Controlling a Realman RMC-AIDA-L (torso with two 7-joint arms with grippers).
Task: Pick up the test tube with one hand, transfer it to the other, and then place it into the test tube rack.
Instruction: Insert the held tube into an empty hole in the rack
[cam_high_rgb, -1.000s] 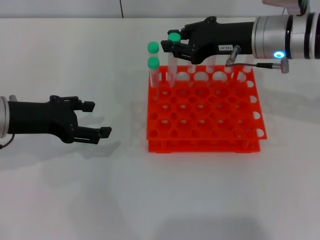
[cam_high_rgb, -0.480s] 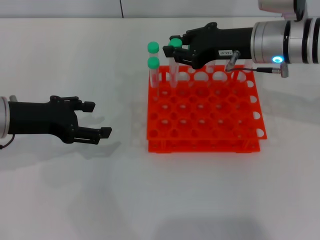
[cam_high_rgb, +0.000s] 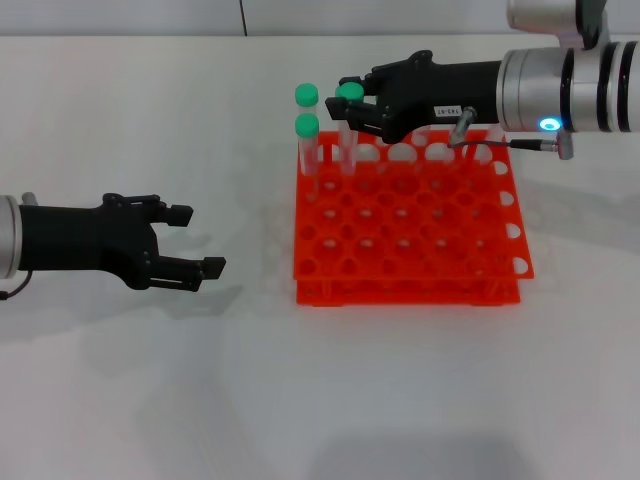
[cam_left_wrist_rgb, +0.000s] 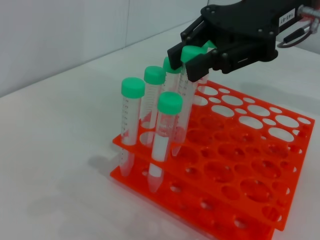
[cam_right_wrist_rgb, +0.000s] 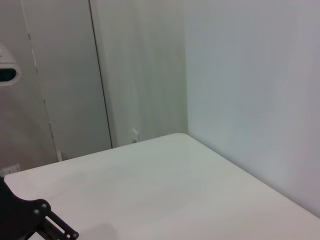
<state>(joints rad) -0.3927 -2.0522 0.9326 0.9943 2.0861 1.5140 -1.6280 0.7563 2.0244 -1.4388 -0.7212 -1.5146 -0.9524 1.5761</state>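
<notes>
A plain white, matte table (cam_high_rgb: 300, 400) fills nearly the whole head view, ending at a pale wall along the top edge of the frame. Directly on it, right of centre in the upper half, sits a bright orange-red square plastic rack (cam_high_rgb: 410, 225), two tiers with a grid of round holes, flat on the surface and square to the view. It casts a faint shadow on the tabletop around its base. In the left wrist view the same rack (cam_left_wrist_rgb: 235, 175) rests on the white table (cam_left_wrist_rgb: 60, 165), occupying the lower right of the frame.
</notes>
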